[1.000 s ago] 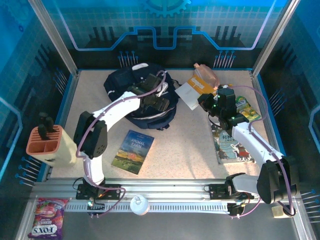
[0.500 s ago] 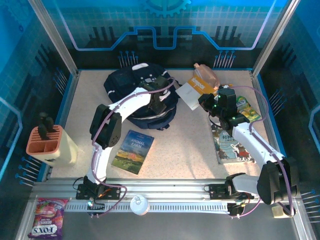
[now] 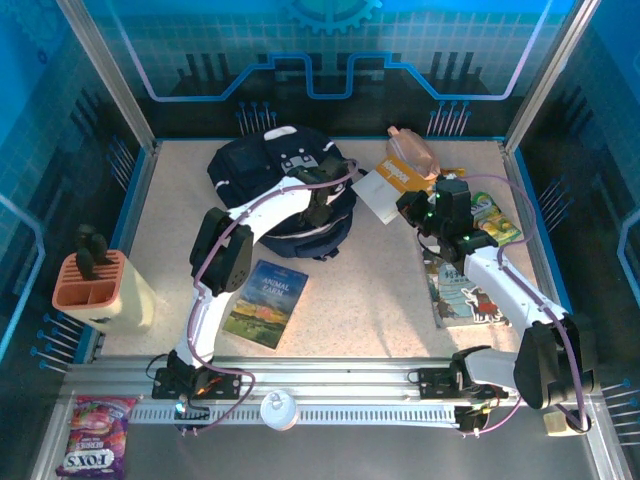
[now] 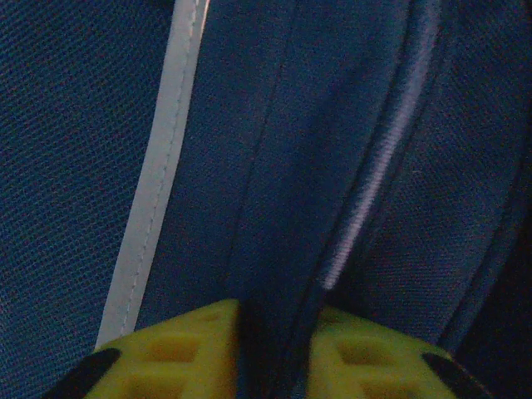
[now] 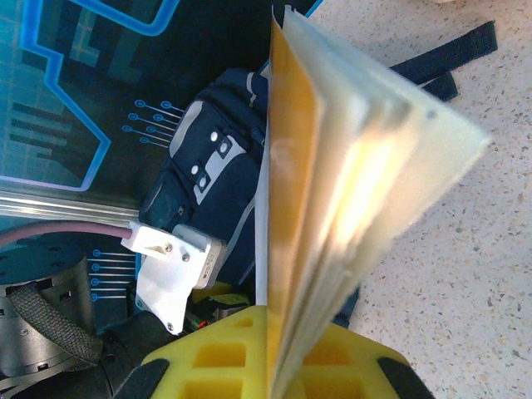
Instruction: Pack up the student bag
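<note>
Pinching a fold of the bag (image 3: 250, 165) with my left tool (image 4: 274, 337), I am clamping a booklet (image 5: 332, 166) in my right tool (image 5: 270, 362); next, I judge, pulling the opening wider.

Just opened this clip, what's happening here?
The left gripper is pinching a fold of the student bag, the navy backpack at the back of the table. The right gripper holds a thin orange-covered booklet just beside the bag, not yet inside it. An Animal Farm book lies on the table in front of the bag.
</note>
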{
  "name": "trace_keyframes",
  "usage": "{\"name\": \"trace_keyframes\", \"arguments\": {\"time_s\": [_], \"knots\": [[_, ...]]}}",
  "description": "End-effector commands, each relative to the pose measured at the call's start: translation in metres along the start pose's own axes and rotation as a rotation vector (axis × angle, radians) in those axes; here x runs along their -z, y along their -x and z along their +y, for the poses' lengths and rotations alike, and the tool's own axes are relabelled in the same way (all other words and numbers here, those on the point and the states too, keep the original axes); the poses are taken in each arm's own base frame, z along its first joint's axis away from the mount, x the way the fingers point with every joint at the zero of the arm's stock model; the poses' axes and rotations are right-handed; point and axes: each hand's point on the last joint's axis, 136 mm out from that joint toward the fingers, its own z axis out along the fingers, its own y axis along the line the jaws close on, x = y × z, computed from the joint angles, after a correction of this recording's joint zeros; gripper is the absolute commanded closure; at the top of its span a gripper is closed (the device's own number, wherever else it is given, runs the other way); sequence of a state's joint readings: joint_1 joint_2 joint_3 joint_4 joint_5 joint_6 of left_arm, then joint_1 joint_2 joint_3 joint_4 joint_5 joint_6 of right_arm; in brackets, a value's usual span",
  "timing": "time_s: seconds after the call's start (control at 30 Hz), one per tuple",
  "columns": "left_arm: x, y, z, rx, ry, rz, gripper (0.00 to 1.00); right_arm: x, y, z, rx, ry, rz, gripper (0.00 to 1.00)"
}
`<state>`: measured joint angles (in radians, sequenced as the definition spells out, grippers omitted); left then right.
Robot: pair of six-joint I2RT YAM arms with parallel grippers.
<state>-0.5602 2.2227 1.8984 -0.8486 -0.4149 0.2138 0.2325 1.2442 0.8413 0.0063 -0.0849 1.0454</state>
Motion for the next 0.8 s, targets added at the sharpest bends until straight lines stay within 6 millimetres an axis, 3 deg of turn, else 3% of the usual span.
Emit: {"name": "trace_keyframes", "arguments": {"time_s": [0.0,0.17,0.43,0.57,0.77], "knots": [[0.021,0.013,0.020,0.055,0.047,-0.061,0.81,0.008,0.011,-0.004,0.008,-0.016,-0.043,0.97],[0.051,0.026,0.031,0.127,0.047,-0.170,1.00,0.015,0.016,-0.011,0.008,-0.036,-0.062,0.96],[0.115,0.055,0.066,0.286,0.106,-0.408,1.00,0.025,0.011,-0.016,0.027,-0.041,-0.062,0.96],[0.139,0.069,0.085,0.375,0.127,-0.506,1.00,0.024,-0.003,-0.013,0.020,-0.021,-0.012,0.96],[0.166,0.090,0.084,0.409,0.045,-0.602,1.00,0.004,-0.033,0.010,-0.028,0.085,0.101,0.95]]}}
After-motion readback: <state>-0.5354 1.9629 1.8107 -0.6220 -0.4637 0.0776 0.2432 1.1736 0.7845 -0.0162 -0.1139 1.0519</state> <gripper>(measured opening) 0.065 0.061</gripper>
